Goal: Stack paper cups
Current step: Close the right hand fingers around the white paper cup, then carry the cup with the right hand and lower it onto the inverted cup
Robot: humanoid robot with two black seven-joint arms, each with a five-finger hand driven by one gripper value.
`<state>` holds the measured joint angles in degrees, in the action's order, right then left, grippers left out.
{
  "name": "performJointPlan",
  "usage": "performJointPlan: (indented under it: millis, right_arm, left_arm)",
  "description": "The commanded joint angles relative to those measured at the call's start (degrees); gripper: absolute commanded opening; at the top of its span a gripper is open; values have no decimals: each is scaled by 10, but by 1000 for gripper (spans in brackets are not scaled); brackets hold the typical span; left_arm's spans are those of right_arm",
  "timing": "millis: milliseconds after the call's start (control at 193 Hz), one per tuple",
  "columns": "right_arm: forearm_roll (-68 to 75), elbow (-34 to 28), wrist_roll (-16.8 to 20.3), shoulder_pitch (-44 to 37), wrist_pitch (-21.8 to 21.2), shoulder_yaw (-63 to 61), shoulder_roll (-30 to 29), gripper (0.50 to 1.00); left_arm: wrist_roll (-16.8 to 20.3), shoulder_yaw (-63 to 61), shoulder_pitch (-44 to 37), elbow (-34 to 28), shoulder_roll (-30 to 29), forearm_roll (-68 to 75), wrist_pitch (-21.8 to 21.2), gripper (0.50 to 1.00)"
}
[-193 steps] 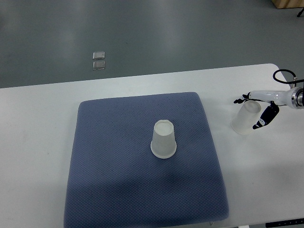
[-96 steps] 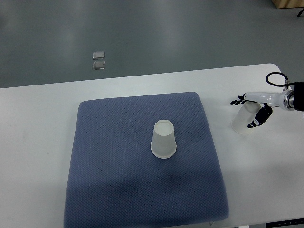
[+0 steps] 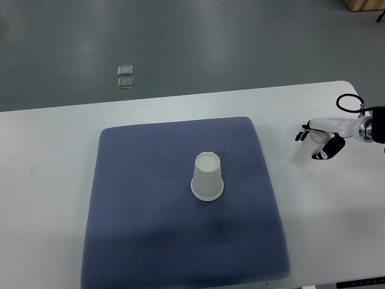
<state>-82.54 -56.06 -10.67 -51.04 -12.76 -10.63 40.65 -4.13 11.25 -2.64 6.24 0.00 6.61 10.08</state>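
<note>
Since a second ago the right hand (image 3: pixel 317 139) has drawn in closer around the paper cup (image 3: pixel 307 153) at the table's right side, its dark fingers (image 3: pixel 325 151) now curling against the cup's wall where before they stood a little wider. Largest in view is the white table (image 3: pixel 54 180), and on it lies the blue mat (image 3: pixel 150 241), unmoved. An upside-down cup (image 3: pixel 207 176) stands near the mat's middle, base up, just as it stood earlier. Well apart from it, off the mat on the bare table, the gripped cup leans slightly, with the hand's white arm (image 3: pixel 352 125) reaching in from the right edge. Two small grey squares (image 3: pixel 125 76) sit on the floor beyond the table.
</note>
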Motion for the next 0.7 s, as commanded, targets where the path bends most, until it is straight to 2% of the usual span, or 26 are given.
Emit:
performJointPlan:
  millis: [0, 125, 348, 540, 696]
  right_arm:
    - [0, 0, -3, -3, -1, -1, 3, 727]
    - [1, 0, -5, -9, -1, -1, 4, 715]
    - [1, 0, -26, -19, -1, -1, 7, 580]
    - [8, -14, -30, -53, -7, -11, 16, 586]
    - [11, -77, -55, -108, -34, -12, 49, 594]
  left_arm:
    - [0, 0, 0, 0, 0, 0, 0, 1000]
    - [0, 0, 0, 0, 0, 0, 0, 1000]
    - [0, 0, 0, 0, 0, 0, 0, 1000]
    - [0, 0, 0, 0, 0, 1, 0, 1000]
    - [0, 0, 0, -1, 0, 0, 0, 1000]
